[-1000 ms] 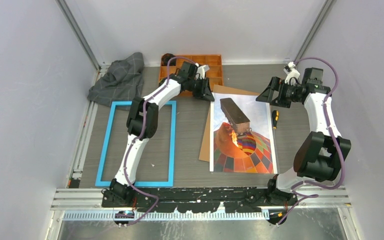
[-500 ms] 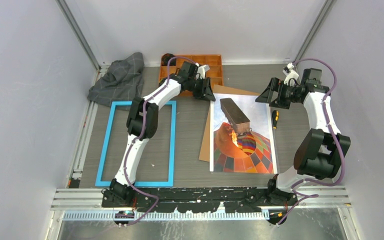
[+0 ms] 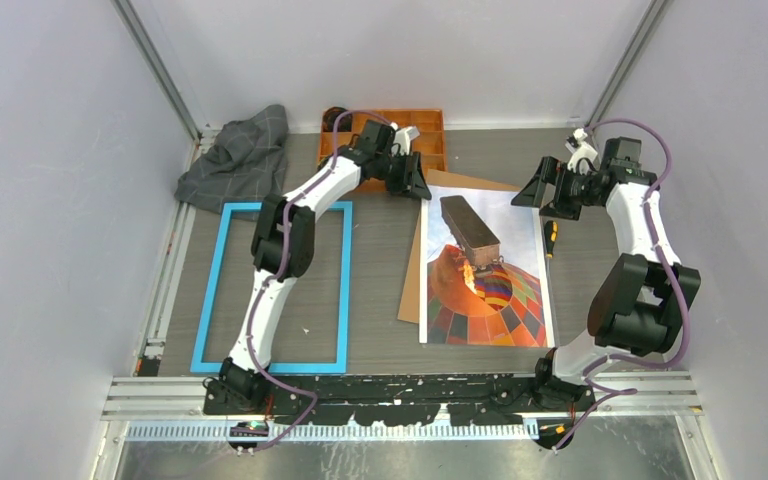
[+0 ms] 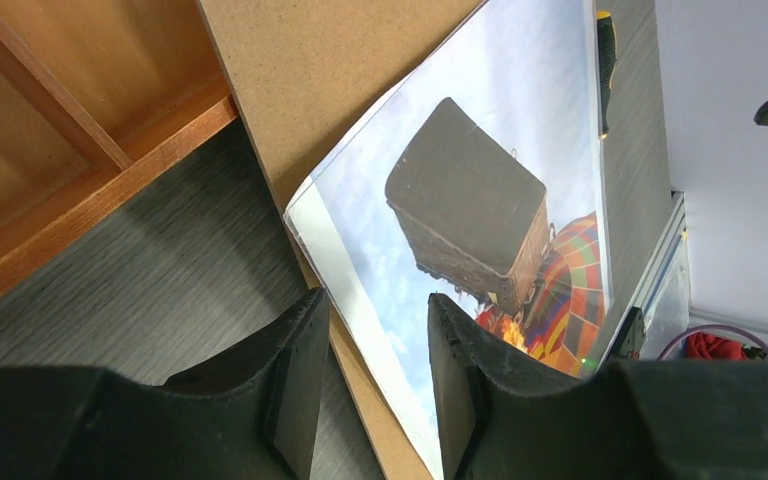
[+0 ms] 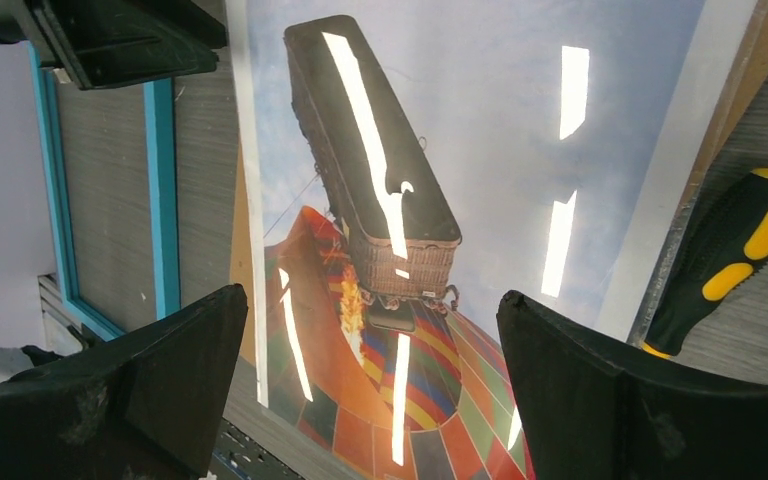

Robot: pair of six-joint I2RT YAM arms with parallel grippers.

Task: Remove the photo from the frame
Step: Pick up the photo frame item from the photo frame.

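Note:
The photo (image 3: pixel 485 265) of a hot-air balloon lies face up on the brown backing board (image 3: pixel 413 280), right of centre. The blue frame (image 3: pixel 215 290) lies flat and empty on the left, apart from both. My left gripper (image 3: pixel 415 185) hovers at the photo's far left corner. In the left wrist view its jaws (image 4: pixel 378 300) stand partly open, with the edges of the photo (image 4: pixel 480 130) and board (image 4: pixel 320 70) lying flat between them, ungripped. My right gripper (image 3: pixel 545 190) hangs wide open above the photo's far right corner, holding nothing (image 5: pixel 370 300).
An orange compartment tray (image 3: pixel 425 135) stands at the back, just behind the left gripper. A black-and-yellow screwdriver (image 3: pixel 550 238) lies along the photo's right edge. A grey cloth (image 3: pixel 240 160) is bunched at the back left.
The left gripper's jaws have opened a little and it has stayed in place. The right gripper has barely moved. Photo, board and frame have not moved.

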